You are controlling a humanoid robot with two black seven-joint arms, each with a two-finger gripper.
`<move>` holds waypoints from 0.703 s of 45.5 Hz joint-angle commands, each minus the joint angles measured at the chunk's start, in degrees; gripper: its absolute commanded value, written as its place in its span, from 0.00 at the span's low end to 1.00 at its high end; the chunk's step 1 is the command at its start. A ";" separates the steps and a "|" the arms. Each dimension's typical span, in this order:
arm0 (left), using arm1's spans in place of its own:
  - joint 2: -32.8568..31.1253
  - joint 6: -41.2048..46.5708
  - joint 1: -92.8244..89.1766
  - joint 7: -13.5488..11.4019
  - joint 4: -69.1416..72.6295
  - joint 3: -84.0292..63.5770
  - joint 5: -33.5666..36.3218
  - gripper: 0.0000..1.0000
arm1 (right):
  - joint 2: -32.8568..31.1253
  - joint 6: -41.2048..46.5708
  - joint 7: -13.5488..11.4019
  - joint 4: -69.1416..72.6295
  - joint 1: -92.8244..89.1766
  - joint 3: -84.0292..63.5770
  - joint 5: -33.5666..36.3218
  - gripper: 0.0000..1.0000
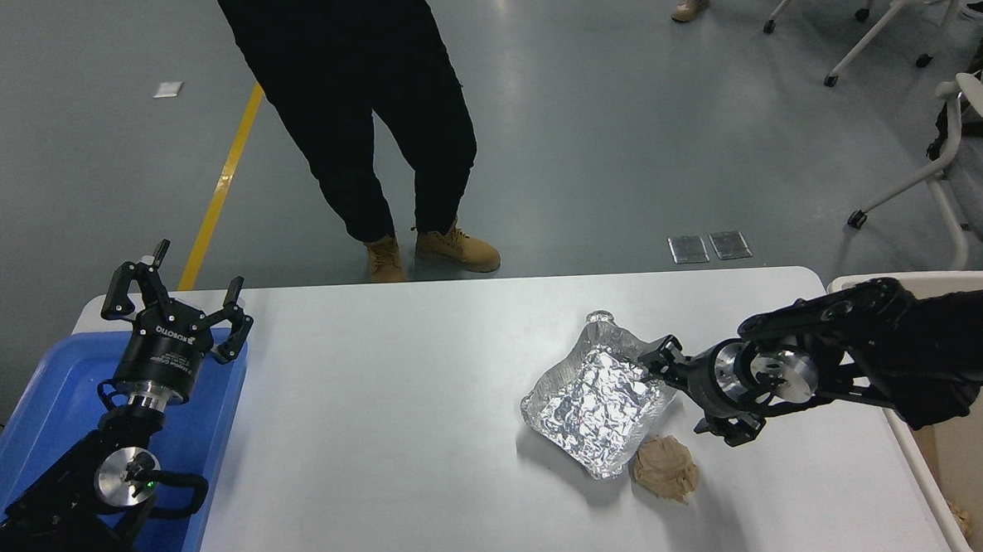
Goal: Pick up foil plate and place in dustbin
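A glossy grey-green floor (618,138) fills the room beyond the white bench (399,446), catching soft overhead light in pale streaks. A yellow line (220,188) runs diagonally across it at the left, two small metal floor plates (710,247) sit near the bench's far edge, and white-framed wheeled chairs (903,9) stand at the upper right.

The dustbin (915,284) is cut off at the right edge and partly hidden by the right arm. The person (368,107) is cropped at the top.
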 commanded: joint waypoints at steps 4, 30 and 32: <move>0.00 0.03 0.00 0.00 -0.01 0.00 0.00 0.98 | 2.95 -0.79 -0.04 -2.98 -2.24 -0.17 -2.01 0.93; 0.00 0.03 0.00 0.00 -0.01 -0.09 0.00 0.98 | 4.62 -3.43 0.05 -8.87 -7.07 0.45 -2.01 0.69; 0.00 -0.05 0.00 0.00 -0.01 -0.09 0.00 0.98 | 4.88 -3.43 0.05 -9.22 -7.25 0.45 -2.01 0.64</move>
